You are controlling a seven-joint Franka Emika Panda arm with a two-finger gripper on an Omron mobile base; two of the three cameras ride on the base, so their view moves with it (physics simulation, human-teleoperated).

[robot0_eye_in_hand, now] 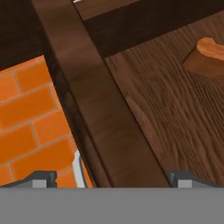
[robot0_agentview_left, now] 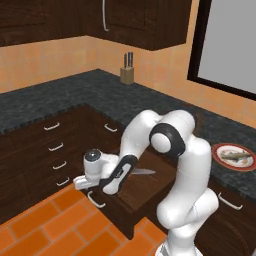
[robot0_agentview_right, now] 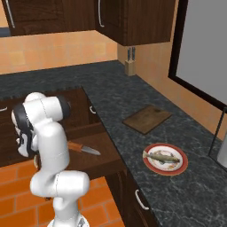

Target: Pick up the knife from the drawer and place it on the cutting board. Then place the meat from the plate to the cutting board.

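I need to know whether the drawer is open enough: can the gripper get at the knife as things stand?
Probably yes. The drawer is pulled out, the knife lies uncovered on its floor, and the open gripper sits over the front wall beside it.

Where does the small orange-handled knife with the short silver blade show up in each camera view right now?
Left base view: small orange-handled knife, blade tip poking out beside the arm, centre.
Right base view: lying on the dark-brown wooden drawer floor, left of centre.
Hand view: orange handle end at upper right.
Shared landmark: the drawer floor.
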